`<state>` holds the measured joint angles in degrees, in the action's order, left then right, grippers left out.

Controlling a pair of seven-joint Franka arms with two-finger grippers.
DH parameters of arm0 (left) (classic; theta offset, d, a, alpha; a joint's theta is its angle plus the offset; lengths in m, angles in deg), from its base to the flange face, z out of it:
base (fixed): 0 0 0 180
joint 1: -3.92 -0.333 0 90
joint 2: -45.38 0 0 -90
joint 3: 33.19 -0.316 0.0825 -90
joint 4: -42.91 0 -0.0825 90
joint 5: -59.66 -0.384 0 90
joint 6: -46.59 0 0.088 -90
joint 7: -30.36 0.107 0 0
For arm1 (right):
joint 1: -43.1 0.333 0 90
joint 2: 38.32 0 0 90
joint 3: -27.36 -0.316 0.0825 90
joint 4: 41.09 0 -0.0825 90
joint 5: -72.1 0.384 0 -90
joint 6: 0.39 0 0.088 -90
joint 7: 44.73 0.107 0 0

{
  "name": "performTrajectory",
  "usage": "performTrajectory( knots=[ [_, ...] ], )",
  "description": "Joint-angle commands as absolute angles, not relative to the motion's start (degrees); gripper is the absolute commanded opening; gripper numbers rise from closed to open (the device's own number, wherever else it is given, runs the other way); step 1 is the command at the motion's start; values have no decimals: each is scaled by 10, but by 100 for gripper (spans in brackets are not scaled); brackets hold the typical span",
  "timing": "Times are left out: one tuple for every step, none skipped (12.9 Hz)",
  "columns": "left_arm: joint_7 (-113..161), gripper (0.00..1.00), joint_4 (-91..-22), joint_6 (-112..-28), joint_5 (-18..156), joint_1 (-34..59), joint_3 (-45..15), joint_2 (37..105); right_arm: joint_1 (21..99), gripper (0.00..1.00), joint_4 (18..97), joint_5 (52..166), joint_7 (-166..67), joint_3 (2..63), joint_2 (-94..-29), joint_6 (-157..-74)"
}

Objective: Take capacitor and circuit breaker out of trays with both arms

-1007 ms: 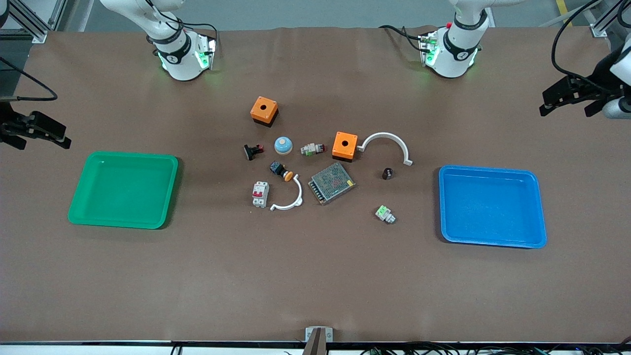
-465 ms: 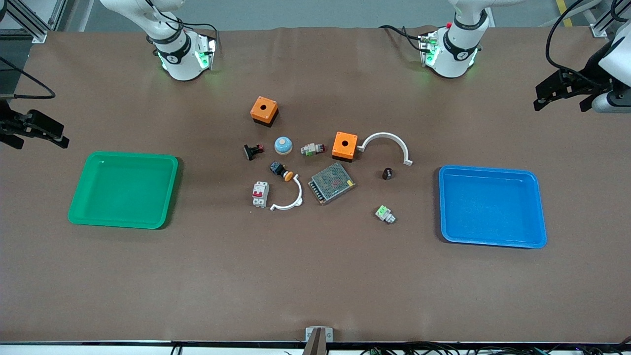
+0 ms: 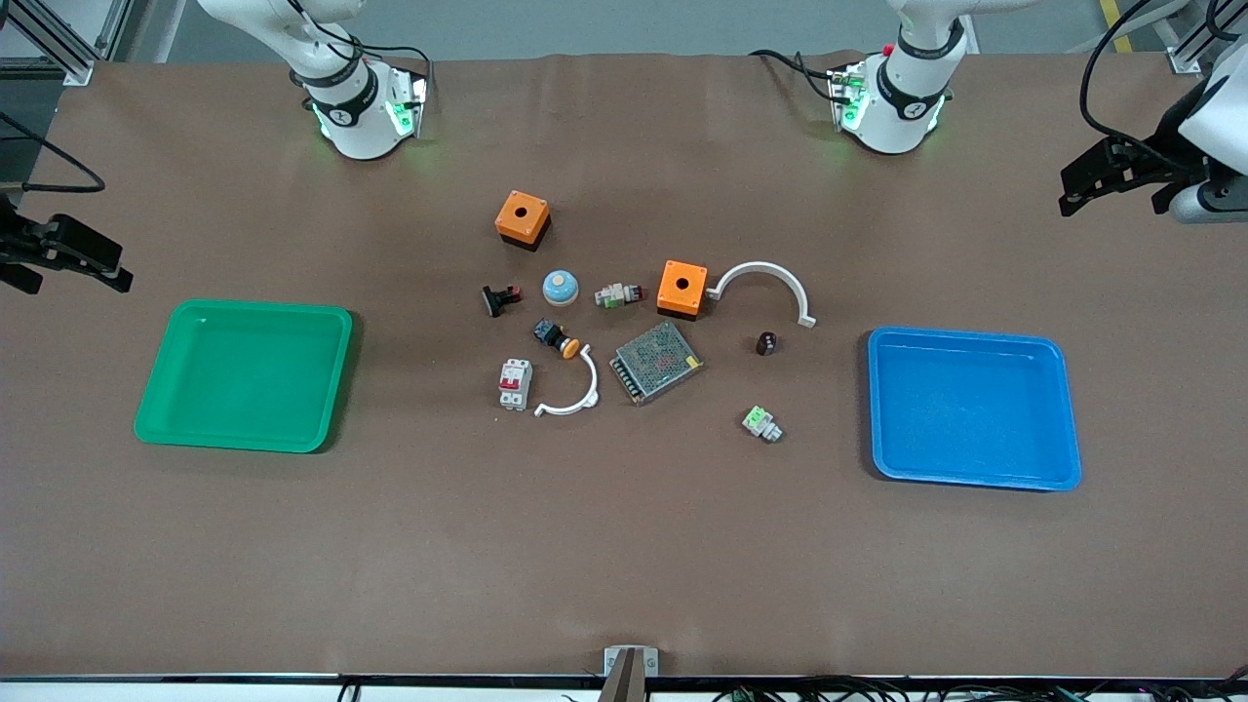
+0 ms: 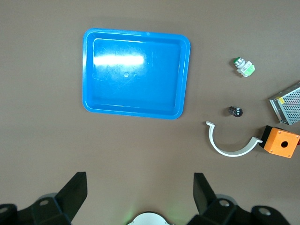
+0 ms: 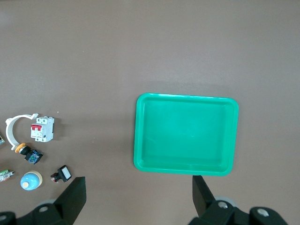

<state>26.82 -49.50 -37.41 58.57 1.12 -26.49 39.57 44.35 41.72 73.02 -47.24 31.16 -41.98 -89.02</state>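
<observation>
1. The left wrist view looks straight down on the blue tray (image 4: 136, 112), with the capacitor (image 4: 236, 111) on the bare table beside it, between the white arc (image 4: 230, 144) and a green-and-white connector (image 4: 244, 67). The breaker does not appear here.
2. The right wrist view shows the green tray (image 5: 185, 168) and the breaker (image 5: 42, 129), red levers up, just beside another white arc (image 5: 14, 127). The capacitor does not appear here.
3. Only the front view holds both: the breaker (image 3: 515, 383) at the near edge of the cluster toward the right arm's end, the capacitor (image 3: 766, 342) toward the blue tray (image 3: 975, 478).
4. The left gripper (image 4: 139, 192) hangs high at the left arm's end of the table, fingers spread wide and holding nothing.
5. The right gripper (image 5: 138, 194) hangs at the right arm's end, fingers likewise wide apart and holding nothing.
6. Against the earlier frames, both grippers have drifted slightly in the front view; every part on the table stays put.
</observation>
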Motion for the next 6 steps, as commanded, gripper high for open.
performTrajectory(
  knots=[
    [263, 100, -492, -369, 577, 12, -262, 389, 435, 100, 406, 723, -478, 304, -424, -883],
    [270, 100, -491, -370, 579, 12, -263, 391, 435, 100, 406, 723, -478, 304, -424, -883],
    [275, 100, -487, -370, 579, 11, -264, 391, 435, 100, 406, 723, -478, 304, -424, -883],
    [274, 100, -477, -370, 579, 11, -265, 395, 435, 100, 406, 723, -478, 304, -424, -883],
    [275, 100, -462, -370, 580, 12, -265, 404, 435, 100, 406, 723, -479, 304, -424, -883],
    [273, 100, -458, -370, 580, 12, -265, 408, 435, 100, 406, 723, -479, 304, -424, -883]
  ],
)
